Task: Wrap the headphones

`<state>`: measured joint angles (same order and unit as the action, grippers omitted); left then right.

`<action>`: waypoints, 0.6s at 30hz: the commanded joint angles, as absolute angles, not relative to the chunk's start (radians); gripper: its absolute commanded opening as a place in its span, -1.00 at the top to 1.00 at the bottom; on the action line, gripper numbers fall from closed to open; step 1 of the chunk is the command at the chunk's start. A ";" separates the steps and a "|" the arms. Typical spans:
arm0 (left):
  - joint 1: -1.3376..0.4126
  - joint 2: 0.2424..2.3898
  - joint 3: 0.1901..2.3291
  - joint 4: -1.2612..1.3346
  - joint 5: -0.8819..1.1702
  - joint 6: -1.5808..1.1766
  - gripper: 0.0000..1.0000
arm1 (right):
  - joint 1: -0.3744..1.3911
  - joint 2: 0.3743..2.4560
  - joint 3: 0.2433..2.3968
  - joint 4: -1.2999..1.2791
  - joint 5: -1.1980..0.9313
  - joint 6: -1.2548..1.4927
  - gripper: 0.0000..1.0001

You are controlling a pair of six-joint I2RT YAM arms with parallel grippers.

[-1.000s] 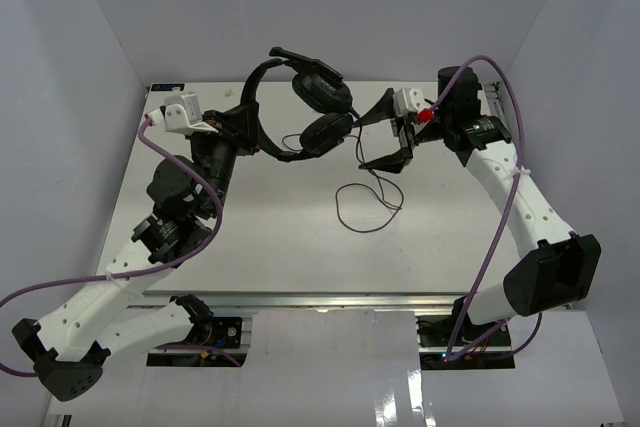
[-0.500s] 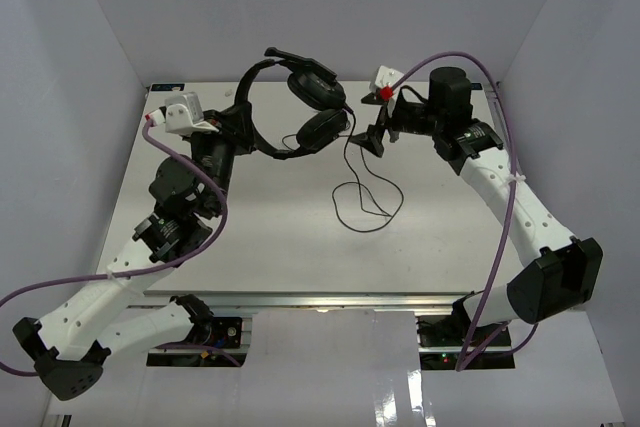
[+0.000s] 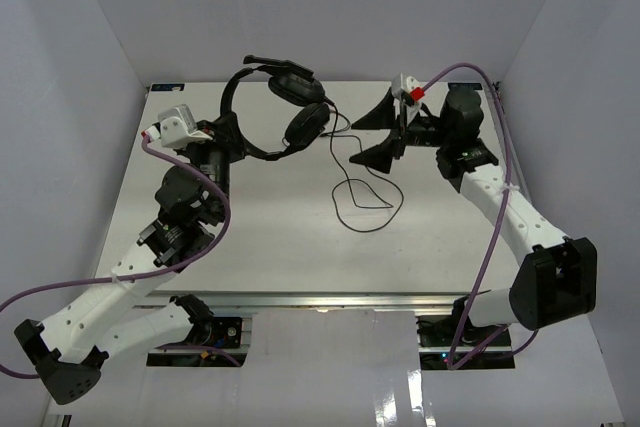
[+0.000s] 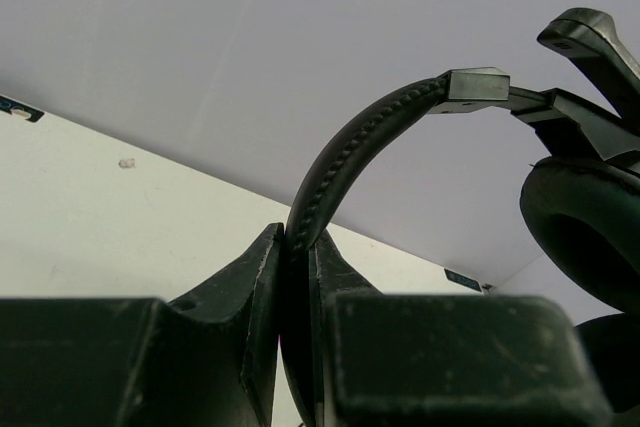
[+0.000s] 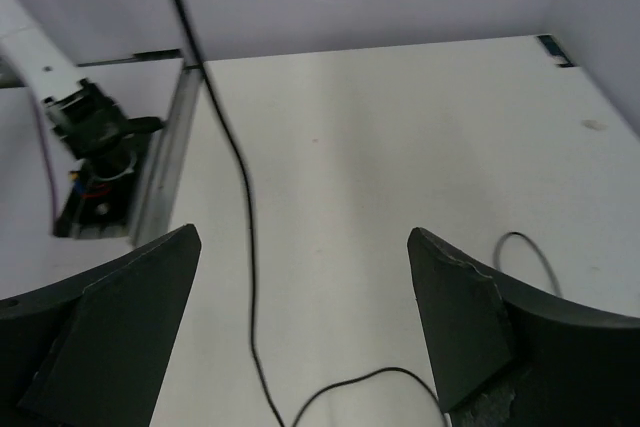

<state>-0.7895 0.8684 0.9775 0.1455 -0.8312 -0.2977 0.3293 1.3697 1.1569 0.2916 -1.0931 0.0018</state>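
Upper centre in the top view hang the black padded over-ear headphones [image 3: 300, 119] — headband clamped in the left end effector [image 4: 298, 247]. The right end effector [image 3: 381, 137] gapes wide, empty — beside the thin black cable [image 5: 248, 217].

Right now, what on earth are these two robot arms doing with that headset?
The left gripper is clamped on the padded headband of the black over-ear headphones, holding them up over the far part of the white table. Their thin black cable hangs down and loops loosely on the tabletop. The right gripper is wide open facing that cable, but grips nothing. No wrapping shows yet.
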 commanded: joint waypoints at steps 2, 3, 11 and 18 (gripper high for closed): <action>-0.790 0.876 1.002 0.194 -0.849 -0.376 1.00 | 0.369 1.421 1.115 0.717 -1.320 0.313 -0.80; -0.792 0.878 1.004 0.189 -0.850 -0.388 1.00 | 0.376 1.432 1.139 0.693 -1.317 0.284 -0.80; -0.791 0.887 1.011 0.191 -0.861 -0.488 1.00 | 0.529 1.429 1.142 0.308 -1.159 -0.063 -0.88; -0.791 0.923 1.015 0.281 -1.004 -0.699 1.00 | 0.582 1.362 0.977 0.286 -1.031 -0.158 -0.62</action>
<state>-0.7895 0.9029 0.9775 0.1693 -0.8933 -0.5308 0.5716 1.4213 1.0327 0.3486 -1.1178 -0.0549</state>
